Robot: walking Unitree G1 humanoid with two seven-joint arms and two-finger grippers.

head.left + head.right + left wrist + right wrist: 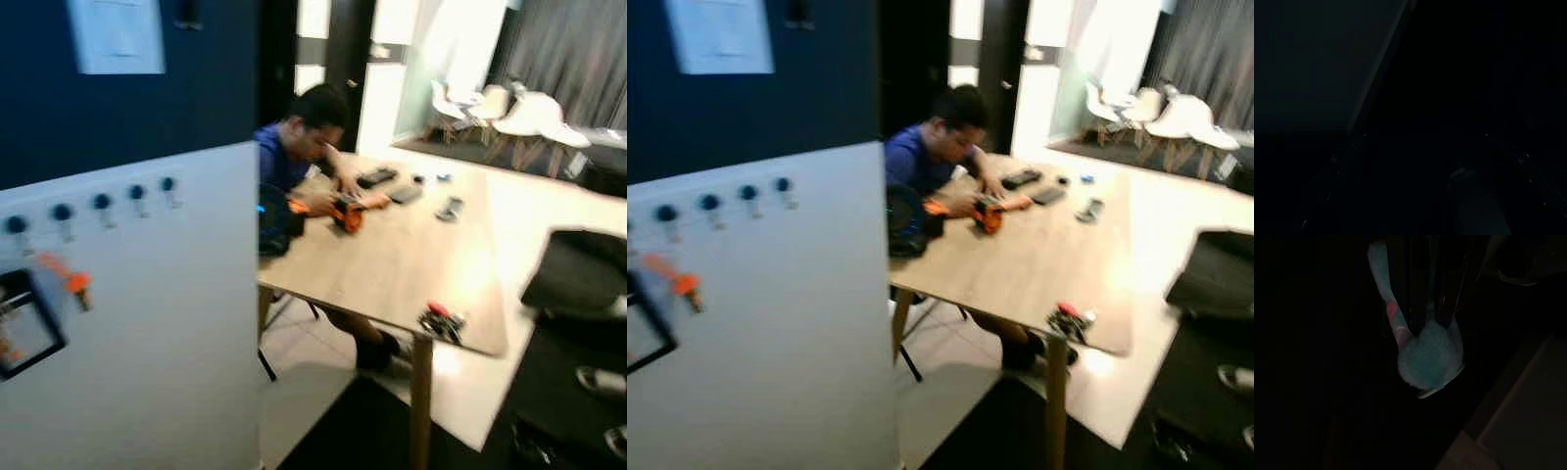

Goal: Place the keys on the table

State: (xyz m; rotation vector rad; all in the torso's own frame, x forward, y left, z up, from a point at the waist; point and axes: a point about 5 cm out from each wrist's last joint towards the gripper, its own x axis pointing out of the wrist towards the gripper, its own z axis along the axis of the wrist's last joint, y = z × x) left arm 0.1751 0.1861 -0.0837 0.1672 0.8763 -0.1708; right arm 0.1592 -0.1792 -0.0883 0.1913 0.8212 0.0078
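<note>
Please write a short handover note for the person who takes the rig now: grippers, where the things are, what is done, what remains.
Right gripper: shut on a fluffy blue keychain, the keys presumably with it; arm hangs in shade.
Left gripper: wrist view too dark to judge.
Wooden table: ahead to the right, a person seated at its left side; a small bunch of objects lies near its front corner.
Done: keychain picked up.
Left: approach the table, set the keys down.

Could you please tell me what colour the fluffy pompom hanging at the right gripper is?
The pompom looks pale blue-turquoise, seen best in the dim right wrist view.
</note>
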